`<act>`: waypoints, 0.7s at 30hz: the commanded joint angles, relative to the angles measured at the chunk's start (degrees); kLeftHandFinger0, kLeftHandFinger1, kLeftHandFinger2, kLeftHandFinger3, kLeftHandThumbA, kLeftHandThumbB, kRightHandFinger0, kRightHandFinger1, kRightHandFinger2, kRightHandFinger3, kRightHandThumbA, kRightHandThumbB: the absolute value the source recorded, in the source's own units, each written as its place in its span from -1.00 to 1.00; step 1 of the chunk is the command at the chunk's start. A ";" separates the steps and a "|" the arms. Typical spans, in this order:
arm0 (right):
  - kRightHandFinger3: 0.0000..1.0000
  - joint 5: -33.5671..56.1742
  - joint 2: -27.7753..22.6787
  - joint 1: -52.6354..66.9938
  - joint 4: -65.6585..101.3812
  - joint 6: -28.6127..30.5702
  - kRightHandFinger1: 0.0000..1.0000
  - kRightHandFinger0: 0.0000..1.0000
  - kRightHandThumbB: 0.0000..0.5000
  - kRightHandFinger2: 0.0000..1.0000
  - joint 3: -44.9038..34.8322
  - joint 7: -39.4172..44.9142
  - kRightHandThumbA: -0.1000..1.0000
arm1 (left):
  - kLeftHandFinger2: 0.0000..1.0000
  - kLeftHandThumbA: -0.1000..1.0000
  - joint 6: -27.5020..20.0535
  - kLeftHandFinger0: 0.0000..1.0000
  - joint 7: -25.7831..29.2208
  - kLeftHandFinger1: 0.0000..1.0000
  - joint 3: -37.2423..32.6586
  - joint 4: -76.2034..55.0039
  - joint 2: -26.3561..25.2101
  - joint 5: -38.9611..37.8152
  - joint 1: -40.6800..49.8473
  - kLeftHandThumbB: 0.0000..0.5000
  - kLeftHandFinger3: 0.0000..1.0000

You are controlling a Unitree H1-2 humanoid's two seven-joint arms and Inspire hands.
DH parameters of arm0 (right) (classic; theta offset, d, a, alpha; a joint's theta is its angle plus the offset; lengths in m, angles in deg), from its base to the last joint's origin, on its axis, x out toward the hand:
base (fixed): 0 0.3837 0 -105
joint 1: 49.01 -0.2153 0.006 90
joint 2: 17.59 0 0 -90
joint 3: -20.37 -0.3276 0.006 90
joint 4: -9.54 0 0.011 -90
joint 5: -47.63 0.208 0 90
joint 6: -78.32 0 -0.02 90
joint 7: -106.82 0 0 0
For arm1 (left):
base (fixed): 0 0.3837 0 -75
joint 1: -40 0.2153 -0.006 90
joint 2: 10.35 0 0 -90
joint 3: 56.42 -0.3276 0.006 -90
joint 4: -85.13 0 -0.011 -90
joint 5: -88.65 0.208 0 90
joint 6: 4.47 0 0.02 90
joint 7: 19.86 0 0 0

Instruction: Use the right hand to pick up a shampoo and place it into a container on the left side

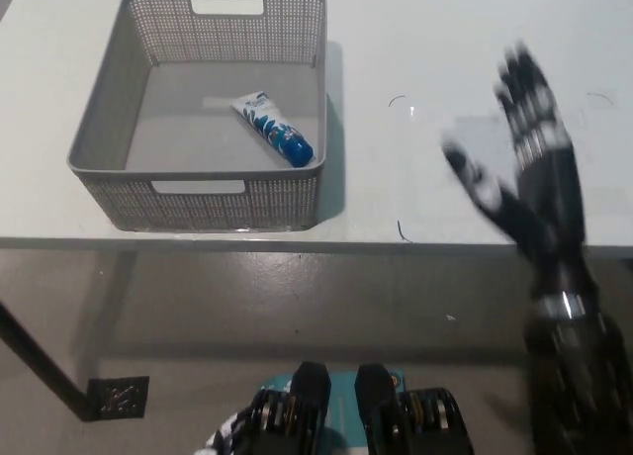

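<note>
Lying inside the grey basket [114, 158] at the table's ten o'clock corner, the shampoo tube [275, 129] rests on the basket floor toward the right-hand wall, its long axis running from eleven o'clock, where the pale flat end sits, to five o'clock, where the blue cap points. The right hand [524, 163] is well apart from it, over the white table [415, 40] at about three o'clock from the tube, blurred but plainly released: its fingers are spread and it grips nothing. From that hand the tube lies at roughly nine to ten o'clock, across a stretch of bare tabletop and over the basket's right wall. The left hand [226, 437] shows only as a white sliver at the lower edge near seven o'clock, too little of it visible to tell how its fingers are set. Judged from how things lie, the placing looks done, with the tube already in the container on the left. What remains for the black arm is probably only to settle clear of the table.
</note>
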 commanded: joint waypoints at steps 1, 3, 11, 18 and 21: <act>1.00 -0.53 -1.05 10.22 6.53 2.51 1.00 1.00 0.38 1.00 2.22 2.80 0.93 | 1.00 0.80 -6.60 1.00 0.78 1.00 -0.51 -1.07 -0.14 1.06 3.93 -0.40 1.00; 1.00 0.21 -0.91 13.61 3.54 5.16 1.00 1.00 0.28 1.00 3.06 3.17 0.92 | 1.00 0.82 -7.63 1.00 1.30 1.00 -0.42 -0.44 -0.04 1.58 4.01 -0.35 1.00; 1.00 0.39 -0.98 19.51 -7.74 12.02 1.00 1.00 0.32 1.00 4.75 3.92 0.86 | 1.00 0.85 -8.83 1.00 2.09 1.00 -0.55 0.83 -0.29 2.88 2.41 -0.48 1.00; 1.00 1.67 -1.10 22.35 -14.90 14.59 1.00 1.00 0.34 1.00 4.72 4.99 0.82 | 1.00 0.81 -8.83 1.00 2.05 1.00 -0.21 1.16 -0.60 2.33 1.35 -0.46 1.00; 1.00 1.28 -1.56 22.33 -17.25 15.98 1.00 1.00 0.31 1.00 4.45 5.18 0.81 | 1.00 0.79 -8.83 1.00 2.36 1.00 -0.12 0.79 -0.61 2.44 0.74 -0.52 1.00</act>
